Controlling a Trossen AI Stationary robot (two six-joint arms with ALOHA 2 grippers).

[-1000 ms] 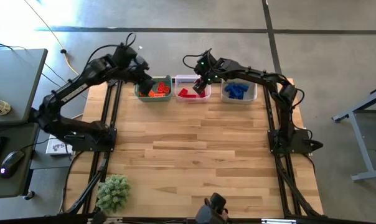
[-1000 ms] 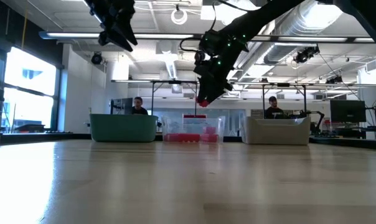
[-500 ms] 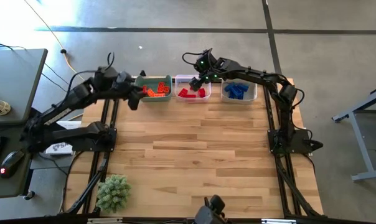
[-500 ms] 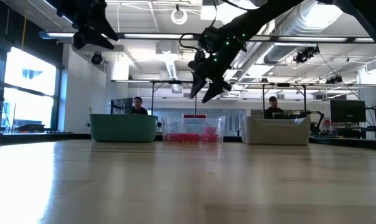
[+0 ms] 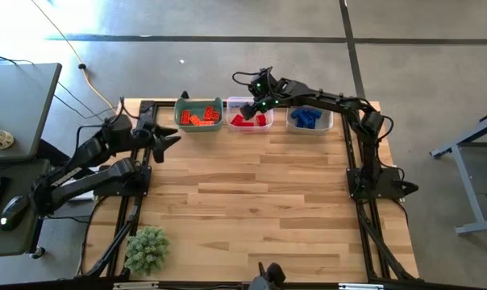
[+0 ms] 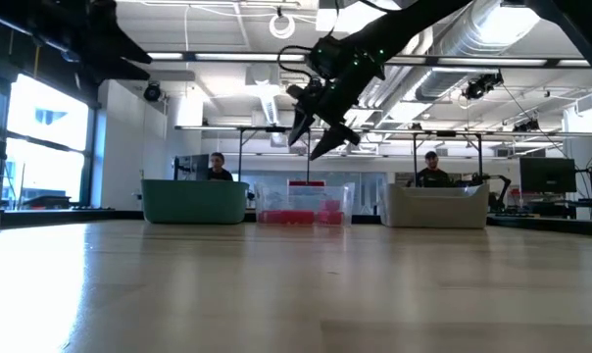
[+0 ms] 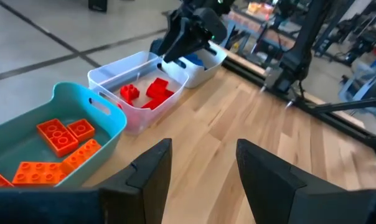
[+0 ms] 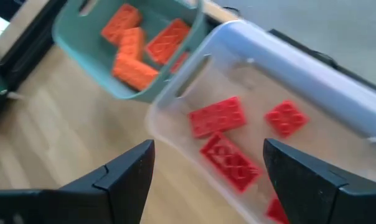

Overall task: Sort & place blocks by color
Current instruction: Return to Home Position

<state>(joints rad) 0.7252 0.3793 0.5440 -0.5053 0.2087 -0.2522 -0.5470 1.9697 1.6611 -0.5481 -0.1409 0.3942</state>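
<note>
You're hovering the right gripper (image 5: 259, 102) over the clear bin (image 5: 248, 130), fingers wide and empty, so lift straight up before swinging home; the left gripper (image 5: 171, 138) is hanging partly open near the green bin (image 5: 199, 128).

A: What sort of place is this?
B: A robotics lab, open-plan: bare ceiling ducts (image 6: 494, 31), concrete floor (image 5: 227, 20), two people (image 6: 218, 165) seated at benches behind, a monitor (image 6: 546, 176) at the side.

Blocks (image 5: 199, 118) lie in three bins (image 6: 193, 203), side by side.
</note>
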